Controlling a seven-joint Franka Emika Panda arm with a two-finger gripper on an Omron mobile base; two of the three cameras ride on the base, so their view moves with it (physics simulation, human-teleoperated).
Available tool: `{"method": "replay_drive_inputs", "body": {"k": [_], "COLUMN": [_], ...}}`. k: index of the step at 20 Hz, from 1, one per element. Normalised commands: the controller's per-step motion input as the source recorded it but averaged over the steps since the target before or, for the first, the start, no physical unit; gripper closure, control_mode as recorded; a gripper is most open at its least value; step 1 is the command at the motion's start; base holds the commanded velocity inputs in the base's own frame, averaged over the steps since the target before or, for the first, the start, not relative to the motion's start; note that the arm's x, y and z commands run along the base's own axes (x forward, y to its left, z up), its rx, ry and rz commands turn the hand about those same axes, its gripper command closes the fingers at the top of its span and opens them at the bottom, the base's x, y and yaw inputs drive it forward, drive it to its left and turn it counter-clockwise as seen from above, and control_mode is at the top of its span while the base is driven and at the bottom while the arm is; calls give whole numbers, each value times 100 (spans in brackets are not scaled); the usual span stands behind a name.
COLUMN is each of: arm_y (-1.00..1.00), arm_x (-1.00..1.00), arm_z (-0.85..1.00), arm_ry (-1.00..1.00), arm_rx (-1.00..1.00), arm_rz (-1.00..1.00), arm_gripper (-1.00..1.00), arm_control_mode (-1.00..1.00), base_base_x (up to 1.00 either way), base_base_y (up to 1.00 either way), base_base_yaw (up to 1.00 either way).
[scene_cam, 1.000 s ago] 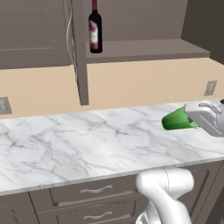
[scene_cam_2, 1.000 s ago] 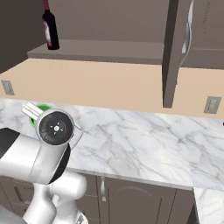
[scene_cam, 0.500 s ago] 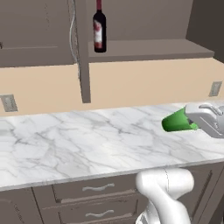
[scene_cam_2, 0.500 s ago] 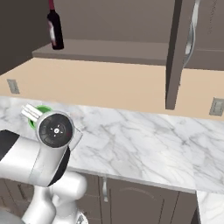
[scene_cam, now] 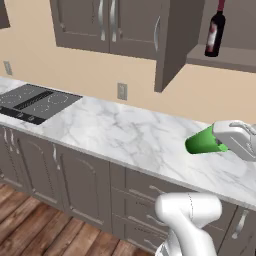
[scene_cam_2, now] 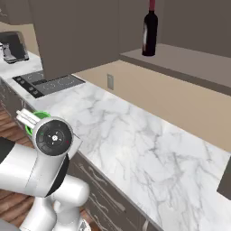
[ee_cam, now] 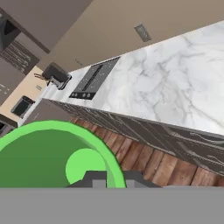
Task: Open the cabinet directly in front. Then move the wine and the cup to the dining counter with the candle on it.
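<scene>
The gripper [scene_cam: 220, 142] grips the cup [scene_cam: 202, 142] sideways, so it is better to carry it steadily, away from the worktop [scene_cam: 130, 137] edge.

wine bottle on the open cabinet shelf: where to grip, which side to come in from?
Grip the wine on its straight body below the red neck, jaws level, coming from the open front. It stands upright near the shelf edge with the cabinet back behind it. The gripper holds the cup, so that goes first.
</scene>
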Motion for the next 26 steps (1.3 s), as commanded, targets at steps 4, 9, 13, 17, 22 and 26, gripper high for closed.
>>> {"method": "replay_drive_inputs", "body": {"k": [4, 9, 13, 17, 22, 26], "arm_y": [0, 0, 0, 0, 0, 0], "arm_x": [0, 0, 0, 0, 0, 0], "arm_z": [0, 0, 0, 0, 0, 0], "arm_ry": [0, 0, 0, 0, 0, 0], "arm_rx": [0, 0, 0, 0, 0, 0], "arm_rz": [0, 0, 0, 0, 0, 0], "arm_gripper": [100, 100, 100, 100, 100, 100], "arm_control_mode": [100, 100, 100, 100, 100, 100], "base_base_x": [0, 0, -8, 3, 54, 100], "base_base_y": [0, 0, 29, 75, 86, -9], "base_base_yaw": [100, 100, 95, 71, 44, 9]}}
